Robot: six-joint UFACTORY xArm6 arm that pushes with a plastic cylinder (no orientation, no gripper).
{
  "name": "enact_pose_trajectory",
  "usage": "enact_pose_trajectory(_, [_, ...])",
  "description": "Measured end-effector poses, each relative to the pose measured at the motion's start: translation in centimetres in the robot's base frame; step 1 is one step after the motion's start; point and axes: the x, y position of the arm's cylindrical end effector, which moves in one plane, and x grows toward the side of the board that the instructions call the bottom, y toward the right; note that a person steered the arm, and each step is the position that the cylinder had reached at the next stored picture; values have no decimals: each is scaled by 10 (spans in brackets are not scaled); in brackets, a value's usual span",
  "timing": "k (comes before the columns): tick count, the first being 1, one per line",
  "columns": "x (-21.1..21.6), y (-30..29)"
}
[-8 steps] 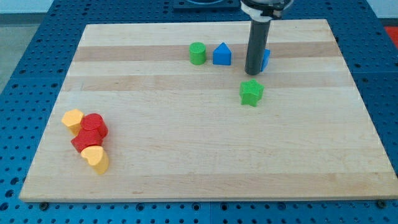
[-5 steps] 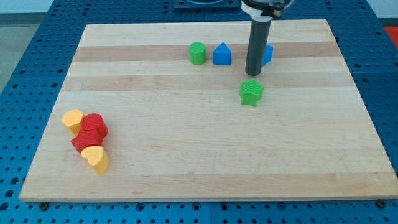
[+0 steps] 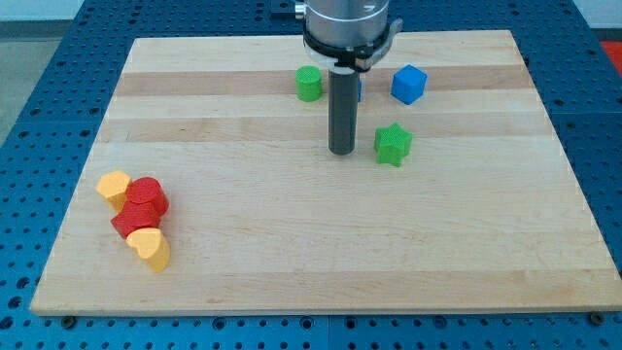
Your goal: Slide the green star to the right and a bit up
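The green star (image 3: 393, 144) lies on the wooden board (image 3: 321, 243), right of centre in its upper half. My tip (image 3: 340, 152) rests on the board just to the star's left, with a small gap between them. The dark rod rises from the tip toward the view's top and hides most of a blue block (image 3: 358, 87) behind it.
A green cylinder (image 3: 309, 84) stands at the view's top, left of the rod. A blue cube (image 3: 409, 84) sits above and right of the star. At the view's lower left lie two red blocks (image 3: 141, 206) with two yellow blocks (image 3: 114, 186) (image 3: 150, 247).
My tip has moved from above the star, next to the blue cube, down and to the left, to the star's left side. The blue cube has moved slightly up; no other block has moved.
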Motion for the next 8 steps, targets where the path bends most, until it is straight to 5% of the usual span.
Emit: enact_pose_trajectory(8, [26,138])
